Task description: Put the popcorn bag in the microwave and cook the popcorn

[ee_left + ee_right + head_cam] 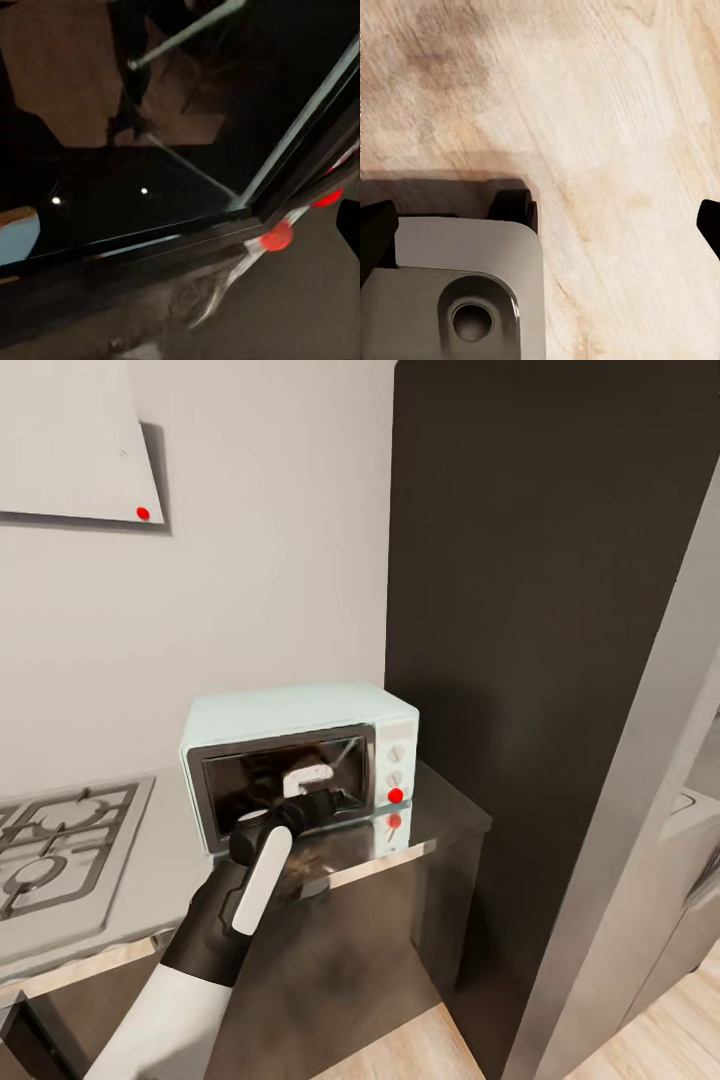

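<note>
1. Microwave [300, 760] sits on countertop [440, 825] beside the gas hob [60, 850]; its door looks shut.
2. Your left gripper [318, 807] sits at the door glass; grip state unreadable.
3. Right wrist camera faces wood floor [607, 112]; right fingertips [375, 232] spread wide, empty.

Mint-blue microwave [300, 712] (red dot lit) sits on the countertop [440, 822].

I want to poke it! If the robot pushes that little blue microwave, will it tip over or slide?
The microwave is boxy and sits flat on the countertop, so it probably won't tip. That metal top looks shiny and smooth, so a hard push might slide it back. The left gripper is at its dark glass door, which may be breakable.
</note>
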You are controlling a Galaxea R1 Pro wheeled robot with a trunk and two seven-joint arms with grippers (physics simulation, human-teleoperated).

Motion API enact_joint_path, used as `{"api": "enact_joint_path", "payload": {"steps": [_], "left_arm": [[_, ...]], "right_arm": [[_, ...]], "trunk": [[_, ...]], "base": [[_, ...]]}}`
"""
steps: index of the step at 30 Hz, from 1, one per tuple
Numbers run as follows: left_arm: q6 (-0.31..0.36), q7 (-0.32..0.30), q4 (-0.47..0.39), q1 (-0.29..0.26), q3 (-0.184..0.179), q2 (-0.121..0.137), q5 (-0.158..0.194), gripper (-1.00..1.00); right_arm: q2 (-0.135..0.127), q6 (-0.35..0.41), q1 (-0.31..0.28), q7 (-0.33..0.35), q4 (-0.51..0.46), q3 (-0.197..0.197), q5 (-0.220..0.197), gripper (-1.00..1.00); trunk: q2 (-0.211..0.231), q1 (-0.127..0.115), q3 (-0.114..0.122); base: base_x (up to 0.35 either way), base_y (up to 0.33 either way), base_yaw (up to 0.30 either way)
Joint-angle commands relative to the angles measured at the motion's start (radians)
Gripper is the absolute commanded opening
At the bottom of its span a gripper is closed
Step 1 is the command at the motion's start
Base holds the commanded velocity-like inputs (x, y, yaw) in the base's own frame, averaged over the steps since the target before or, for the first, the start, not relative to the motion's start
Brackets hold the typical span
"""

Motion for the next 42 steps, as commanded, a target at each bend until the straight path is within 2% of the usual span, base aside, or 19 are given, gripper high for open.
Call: {"api": "enact_joint_path", "payload": {"steps": [1, 12, 23, 24, 25, 26, 27, 29, 30, 31, 32, 34, 35, 37, 38, 40, 41, 42], "left_arm": [[0.002, 0.009, -0.001, -0.001, -0.002, 0.000, 0.011, 1.00], [0.002, 0.008, -0.009, -0.001, -0.001, 0.000, 0.008, 1.00], [0.007, 0.007, -0.030, -0.001, -0.009, -0.006, 0.028, 1.00], [0.008, 0.007, -0.030, -0.001, -0.010, -0.006, 0.037, 1.00], [0.011, 0.007, -0.028, -0.001, -0.035, -0.006, 0.073, 1.00], [0.012, 0.007, -0.007, -0.001, -0.128, -0.006, 0.167, 1.00], [0.008, 0.007, 0.048, -0.001, -0.218, -0.006, 0.259, 1.00], [0.002, 0.006, 0.163, -0.001, -0.327, -0.006, 0.371, 1.00], [-0.002, 0.005, 0.242, -0.001, -0.359, -0.006, 0.416, 1.00], [-0.014, 0.005, 0.311, -0.001, -0.372, -0.006, 0.444, 1.00], [-0.069, -0.001, 0.477, 0.000, -0.386, -0.006, 0.495, 1.00], [-0.196, -0.027, 0.767, 0.003, -0.397, -0.006, 0.553, 1.00], [-0.236, -0.056, 0.852, 0.002, -0.399, -0.006, 0.561, 1.00], [-0.292, -0.117, 0.970, 0.002, -0.401, -0.006, 0.570, 1.00], [-0.306, -0.127, 1.020, 0.002, -0.401, -0.006, 0.571, 1.00], [-0.349, -0.143, 1.220, 0.002, -0.400, -0.006, 0.572, 1.00], [-0.387, -0.148, 1.290, 0.011, -0.397, -0.006, 0.573, 1.00], [-0.430, -0.150, 1.319, 0.066, -0.395, -0.002, 0.575, 1.00]], "right_arm": [[0.000, 0.002, -0.001, 0.003, 0.001, -0.009, 0.010, 1.00], [0.000, 0.002, -0.001, 0.003, 0.001, -0.009, 0.010, 1.00], [-0.002, 0.000, -0.001, 0.002, 0.001, -0.009, 0.009, 1.00], [-0.002, 0.000, -0.001, 0.002, 0.001, -0.009, 0.009, 1.00], [-0.002, 0.000, -0.001, 0.002, 0.001, -0.009, 0.010, 1.00], [-0.001, 0.000, -0.001, 0.002, 0.001, -0.009, 0.010, 1.00], [-0.001, 0.000, -0.001, 0.002, 0.001, -0.009, 0.010, 1.00], [-0.001, 0.001, -0.001, 0.003, 0.001, -0.009, 0.010, 1.00], [-0.001, 0.001, -0.001, 0.003, 0.001, -0.009, 0.010, 1.00], [-0.001, 0.001, -0.001, 0.003, 0.001, -0.009, 0.010, 1.00], [-0.001, 0.001, -0.001, 0.003, 0.001, -0.009, 0.010, 1.00], [0.000, 0.001, -0.001, 0.003, 0.001, -0.008, 0.011, 1.00], [0.000, 0.002, -0.001, 0.003, 0.001, -0.008, 0.011, 1.00], [-0.002, 0.001, -0.001, 0.002, 0.001, -0.008, 0.012, 1.00], [-0.003, 0.001, -0.001, 0.002, 0.001, -0.008, 0.012, 1.00], [-0.003, 0.001, -0.001, 0.002, 0.001, -0.007, 0.013, 1.00], [-0.003, 0.001, -0.001, -0.006, 0.001, -0.006, 0.013, 1.00], [-0.003, 0.001, -0.001, -0.022, 0.000, -0.006, 0.013, 1.00]], "trunk": [[-0.001, 0.000, -0.001], [-0.001, 0.000, -0.001], [-0.001, 0.000, -0.001], [-0.001, 0.000, -0.001], [-0.001, 0.000, -0.001], [-0.001, 0.000, -0.001], [-0.001, 0.000, -0.001], [-0.001, 0.000, -0.001], [-0.001, 0.000, -0.001], [-0.001, 0.000, -0.001], [-0.001, 0.000, -0.001], [-0.001, 0.000, -0.001], [-0.001, 0.000, -0.001], [-0.001, 0.000, -0.001], [-0.001, 0.000, -0.001], [-0.001, 0.000, -0.001], [-0.001, 0.000, -0.001], [-0.001, 0.000, -0.001]], "base": [[0.293, 0.000, 0.000], [0.086, 0.000, 0.000], [-0.317, 0.000, 0.000], [-0.345, 0.000, 0.000], [-0.345, 0.000, 0.000], [-0.345, 0.000, 0.000], [-0.345, 0.000, 0.000], [-0.332, 0.000, 0.000], [-0.188, 0.000, 0.000], [-0.120, 0.000, 0.000], [-0.049, 0.000, 0.000], [-0.018, 0.000, 0.000], [-0.005, 0.000, 0.000], [-0.002, 0.000, 0.000], [0.000, 0.000, 0.000], [0.000, 0.000, 0.000], [0.000, 0.000, 0.000], [0.000, 0.000, 0.094]]}}
